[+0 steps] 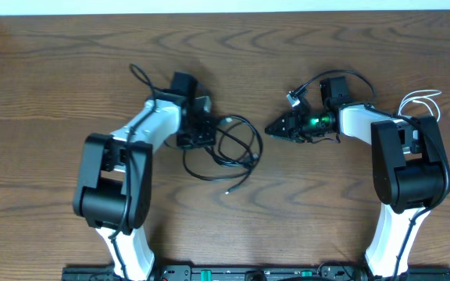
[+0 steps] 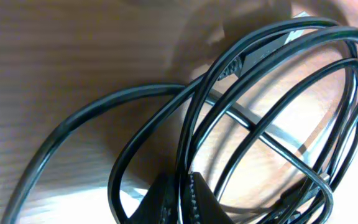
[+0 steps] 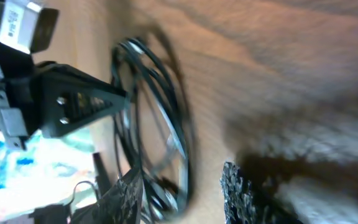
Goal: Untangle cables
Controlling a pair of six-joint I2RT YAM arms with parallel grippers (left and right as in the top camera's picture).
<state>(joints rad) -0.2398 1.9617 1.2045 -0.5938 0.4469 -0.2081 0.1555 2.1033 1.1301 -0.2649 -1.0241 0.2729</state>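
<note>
Black cable (image 2: 135,92) is lying looped at my left gripper (image 1: 203,137), which is clenching it; my right gripper (image 1: 271,129) is hanging unclenched, apart.

A brown wooden desk (image 1: 61,62) carries a black cable (image 1: 254,145) lying in loose overlapping loops near its middle, one plug end trailing toward the front edge. The left claw (image 1: 207,134) sits at the coil's left side, touching it. The right claw (image 1: 274,129) points at the coil from the right, just apart. A white cable (image 1: 420,95) lies near the right edge, behind the right arm.
</note>
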